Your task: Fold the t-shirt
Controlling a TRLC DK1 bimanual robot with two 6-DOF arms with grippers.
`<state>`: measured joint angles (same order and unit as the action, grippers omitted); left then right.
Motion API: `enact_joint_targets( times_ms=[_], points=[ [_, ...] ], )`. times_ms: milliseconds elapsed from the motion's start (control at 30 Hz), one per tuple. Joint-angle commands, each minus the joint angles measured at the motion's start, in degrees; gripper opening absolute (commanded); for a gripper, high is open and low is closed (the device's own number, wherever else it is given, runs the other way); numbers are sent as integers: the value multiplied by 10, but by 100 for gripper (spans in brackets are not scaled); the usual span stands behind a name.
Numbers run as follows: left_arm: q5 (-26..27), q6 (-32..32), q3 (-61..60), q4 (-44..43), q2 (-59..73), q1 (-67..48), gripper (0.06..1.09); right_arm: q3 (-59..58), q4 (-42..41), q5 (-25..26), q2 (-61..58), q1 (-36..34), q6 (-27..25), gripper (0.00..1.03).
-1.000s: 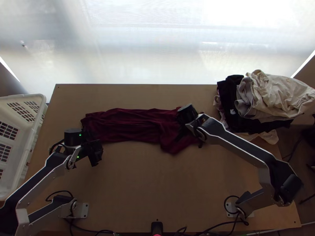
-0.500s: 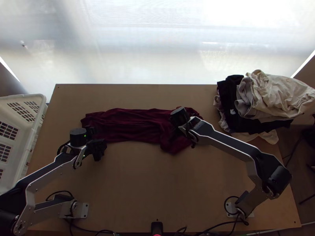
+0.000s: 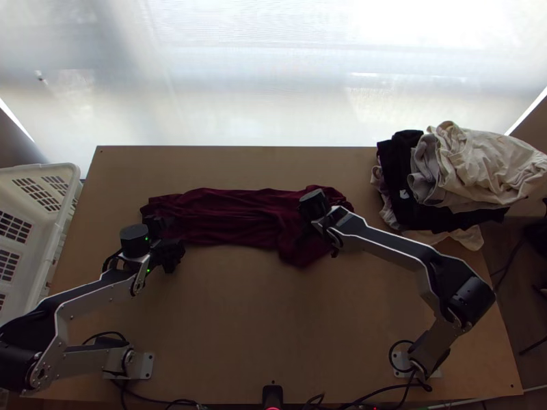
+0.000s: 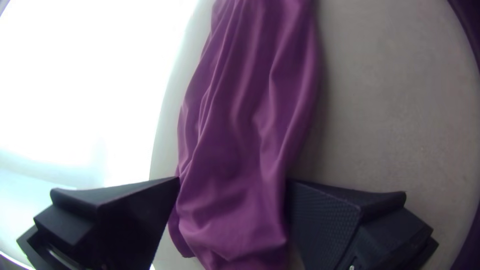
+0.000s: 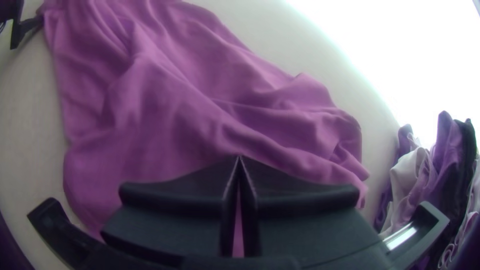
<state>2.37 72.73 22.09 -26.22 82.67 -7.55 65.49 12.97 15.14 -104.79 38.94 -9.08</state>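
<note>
T-shirt: lying toward worktop's far edge under closed right tool. Risking bunching if pinching widthwise with open left tool.

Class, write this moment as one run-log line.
t-shirt: long, rumpled strip | left gripper: open, astride one end | right gripper: shut, over other end

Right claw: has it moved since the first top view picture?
Yes. In the top view, the right claw has moved slightly left, away from the clothes pile.
</note>
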Motion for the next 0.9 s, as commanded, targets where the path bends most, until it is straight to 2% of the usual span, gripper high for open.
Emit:
enact_joint_targets(
  times_ms=[0,100,200,367,500,600,667,867],
  points=[
    [-2,-5,-19,-23,29,14,101,2,-59,0,-42,-16,4,3],
    [-2,-12,-16,-19,22,17,100,5,-65,-2,-56,-18,6,3],
    [-2,-13,-13,-16,22,16,86,2,-65,-10,-61,-18,9,3],
    [-1,-28,6,-4,22,9,51,3,-64,-20,-62,-17,11,3],
    [1,-34,4,-1,29,3,39,0,-60,-26,-61,-12,17,3],
    [3,-42,4,-1,30,3,18,-2,-60,-27,-61,-10,17,3],
    [3,-45,4,-1,26,3,14,1,-56,-31,-61,-11,17,3],
    [3,-29,5,-1,-49,-4,14,-5,-43,-37,-50,-5,21,3]
  ],
)
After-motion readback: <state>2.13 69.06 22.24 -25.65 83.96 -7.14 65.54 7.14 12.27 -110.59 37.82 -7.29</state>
